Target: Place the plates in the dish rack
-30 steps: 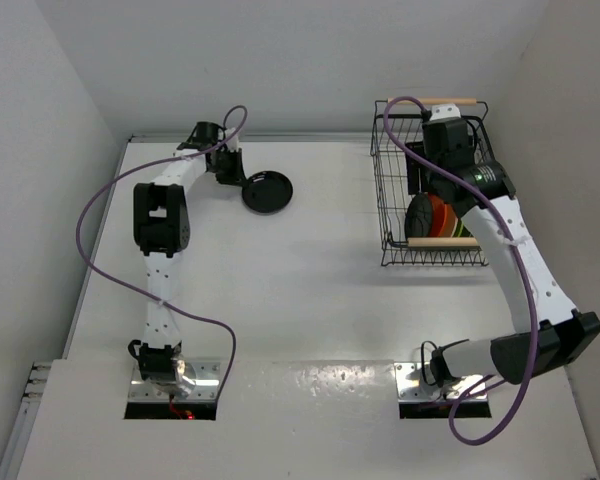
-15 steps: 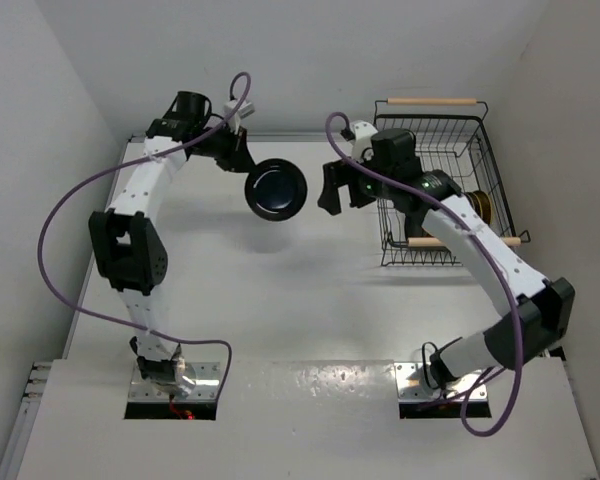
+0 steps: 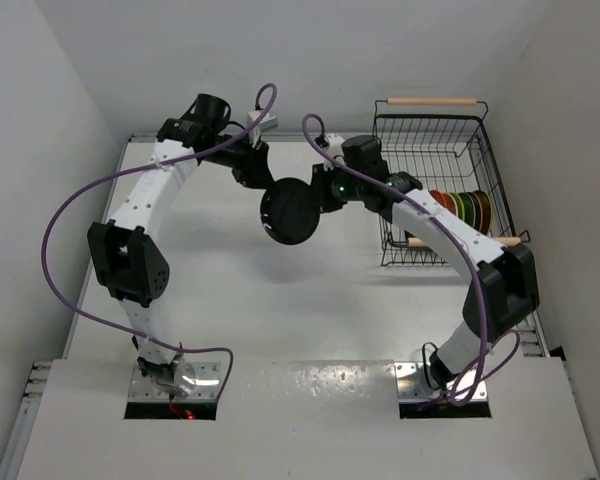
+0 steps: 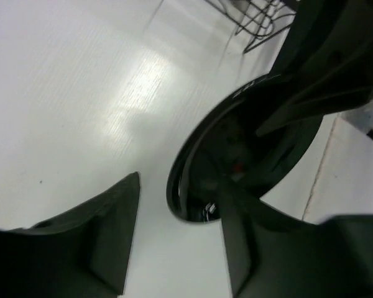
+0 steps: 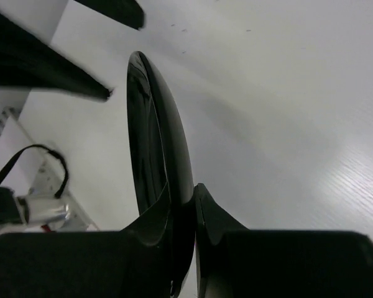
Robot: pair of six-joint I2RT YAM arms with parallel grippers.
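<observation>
A black plate [image 3: 288,213] hangs on edge above the middle of the table, between the two grippers. My right gripper [image 3: 319,195] is shut on its right rim; in the right wrist view the fingers [image 5: 208,214] pinch the black plate [image 5: 154,130] at the right gripper [image 5: 183,202]. My left gripper [image 3: 264,182] stands open at the plate's upper left. In the left wrist view the left gripper [image 4: 181,189] is spread wide, with the black plate [image 4: 236,167] close to its right finger [image 4: 248,248]. The dish rack [image 3: 380,170] sits at the right, holding several plates [image 3: 462,210] upright.
The rack's wooden handles [image 3: 430,101] lie at its far and near ends. A corner of the rack [image 4: 255,22] shows at the top of the left wrist view. Purple cables loop over both arms. White walls close the table at back and left.
The left arm carried the black plate from the far table toward the middle, the right arm swung out of the rack to meet it. The right gripper shut on the plate; the left opened.
</observation>
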